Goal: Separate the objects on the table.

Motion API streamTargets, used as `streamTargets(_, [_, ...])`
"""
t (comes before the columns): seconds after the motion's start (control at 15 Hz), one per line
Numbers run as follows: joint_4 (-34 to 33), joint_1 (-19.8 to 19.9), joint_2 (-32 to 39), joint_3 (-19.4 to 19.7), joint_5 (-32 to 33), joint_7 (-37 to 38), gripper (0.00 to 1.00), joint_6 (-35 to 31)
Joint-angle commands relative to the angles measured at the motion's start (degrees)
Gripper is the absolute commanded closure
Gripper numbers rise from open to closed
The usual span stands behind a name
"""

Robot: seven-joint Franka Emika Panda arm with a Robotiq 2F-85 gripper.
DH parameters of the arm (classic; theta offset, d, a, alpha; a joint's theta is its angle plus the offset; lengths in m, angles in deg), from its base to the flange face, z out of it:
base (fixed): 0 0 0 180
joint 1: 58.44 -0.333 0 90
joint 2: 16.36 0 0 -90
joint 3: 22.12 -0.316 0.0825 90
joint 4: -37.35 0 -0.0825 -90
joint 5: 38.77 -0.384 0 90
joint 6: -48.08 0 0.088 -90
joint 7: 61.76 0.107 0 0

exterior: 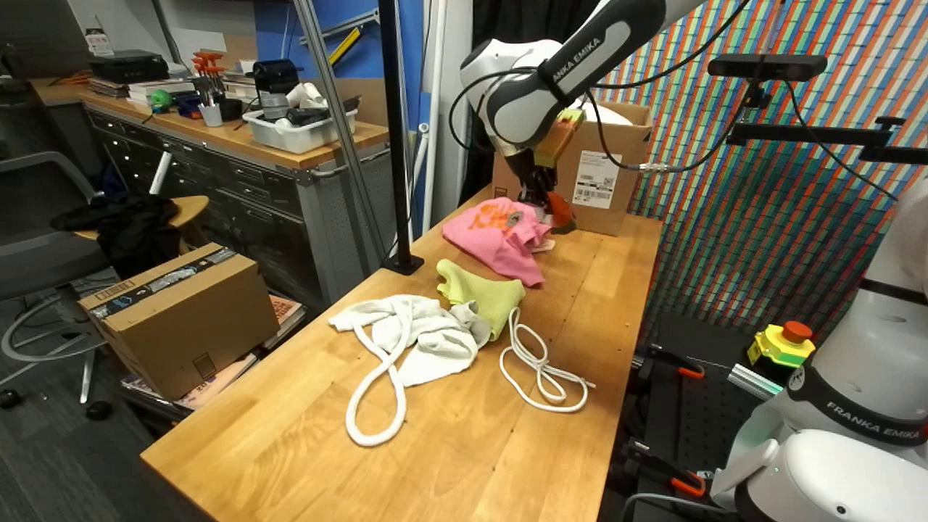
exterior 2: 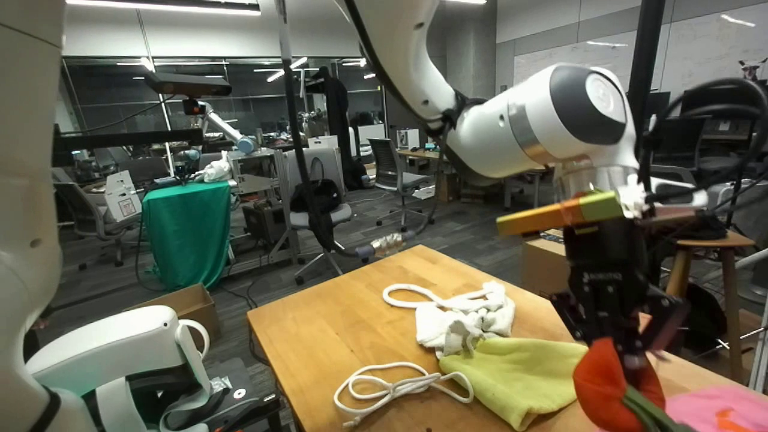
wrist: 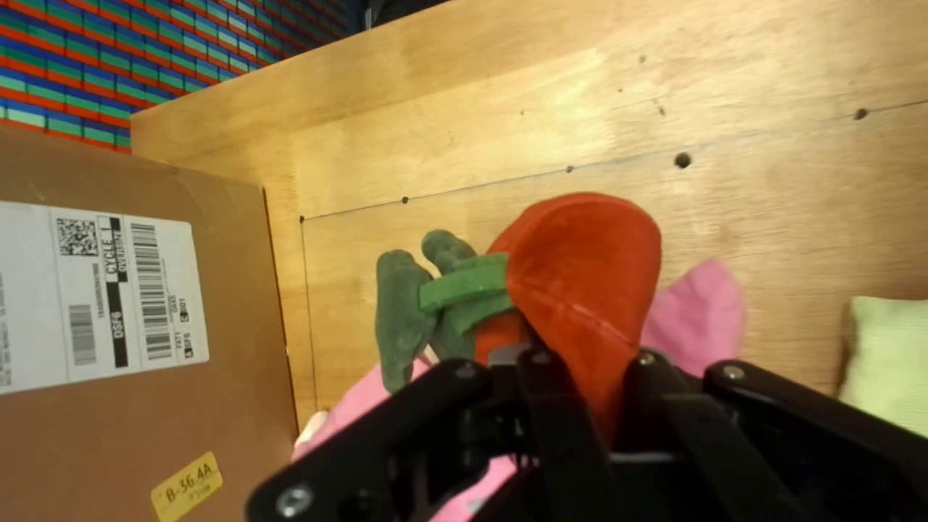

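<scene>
A soft red-and-green fabric object [wrist: 587,272] is clamped in the black two-fingered gripper [wrist: 605,413], its red part bulging out past the fingers and its green lobes off to one side; whether it touches what lies below, I cannot tell. Below it lies a crumpled pink cloth [exterior: 496,235] with orange lettering. Just beside that is a yellow-green cloth [exterior: 493,293]; bare wood shows between part of the two in the wrist view. The yellow-green cloth touches a rumpled white cloth [exterior: 446,348], with a thick white cord [exterior: 388,361] running off it into a long loop. A thin white rope [exterior 2: 393,390], loosely knotted, lies close against the yellow-green cloth's edge. The cloths, the cord and the rope rest on a pale wooden table [exterior: 312,449]. A brown cardboard box [wrist: 145,413] with a white printed label [wrist: 101,297] stands at one end of it, near the pink cloth. Beyond the table's edge rises a panel of red, green and blue stripes [exterior: 747,243].
</scene>
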Motion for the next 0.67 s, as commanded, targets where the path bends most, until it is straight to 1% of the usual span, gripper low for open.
streamTargets(0.0, [0.53, -2.00, -6.25, -4.37, -1.76, -3.09, 0.94, 6.04])
streamTargets(0.27, [-1.81, -4.49, -7.61, -9.03, -3.66, -3.34, 0.94, 9.02])
streamTargets(0.6, [-6.81, -7.47, -6.18, -13.58, -8.72, -3.71, 0.94, 10.91])
